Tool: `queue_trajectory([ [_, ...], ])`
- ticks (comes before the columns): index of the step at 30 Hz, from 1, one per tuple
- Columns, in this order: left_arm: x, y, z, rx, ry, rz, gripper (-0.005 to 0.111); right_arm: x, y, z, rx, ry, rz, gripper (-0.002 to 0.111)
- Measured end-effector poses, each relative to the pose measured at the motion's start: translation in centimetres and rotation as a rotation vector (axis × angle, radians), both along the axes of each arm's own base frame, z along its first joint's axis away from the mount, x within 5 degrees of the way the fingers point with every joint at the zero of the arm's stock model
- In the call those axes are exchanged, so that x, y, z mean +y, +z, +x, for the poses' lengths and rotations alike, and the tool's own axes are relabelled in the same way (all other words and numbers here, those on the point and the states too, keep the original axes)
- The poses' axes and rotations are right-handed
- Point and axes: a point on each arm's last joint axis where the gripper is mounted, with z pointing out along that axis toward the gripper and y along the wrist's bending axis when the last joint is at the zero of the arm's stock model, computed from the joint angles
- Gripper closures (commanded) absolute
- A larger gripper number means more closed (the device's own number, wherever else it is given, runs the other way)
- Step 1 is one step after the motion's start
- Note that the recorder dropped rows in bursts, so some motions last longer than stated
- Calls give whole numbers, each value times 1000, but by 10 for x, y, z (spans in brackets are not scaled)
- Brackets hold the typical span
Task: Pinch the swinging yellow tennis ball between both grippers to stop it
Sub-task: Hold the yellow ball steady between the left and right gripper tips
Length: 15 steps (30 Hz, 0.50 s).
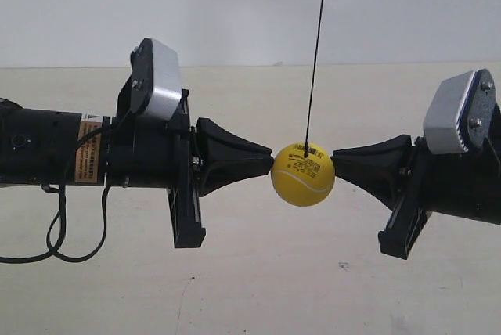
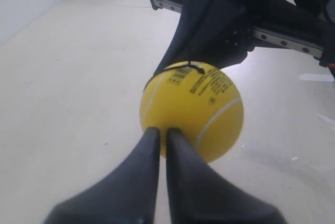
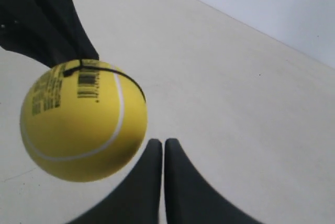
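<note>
The yellow tennis ball [image 1: 303,174] hangs on a thin dark string [image 1: 317,37] above the tabletop, between two black cone tips. My left gripper [image 1: 270,161], on the arm at the exterior view's left, is shut with its tip against the ball's side. In the left wrist view the shut left gripper [image 2: 163,130] touches the ball [image 2: 193,114]. My right gripper [image 1: 334,161] is shut too, and meets the opposite side. The right wrist view shows the ball [image 3: 81,122] off to one side of the right gripper [image 3: 163,141]; contact there is unclear.
A beige tabletop [image 1: 258,288] lies below, with a white wall [image 1: 235,6] behind. A black cable loop [image 1: 55,233] hangs under the arm at the exterior view's left. Black rail blocks [image 1: 186,214] [image 1: 403,229] jut down from both gripper bodies.
</note>
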Motion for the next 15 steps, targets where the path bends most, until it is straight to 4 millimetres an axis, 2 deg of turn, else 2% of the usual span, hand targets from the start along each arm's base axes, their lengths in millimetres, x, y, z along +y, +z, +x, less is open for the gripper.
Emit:
queue_trajectory([
  [15, 0, -2, -2, 8, -22, 17, 102, 0, -1, 0, -4, -2, -10, 108],
])
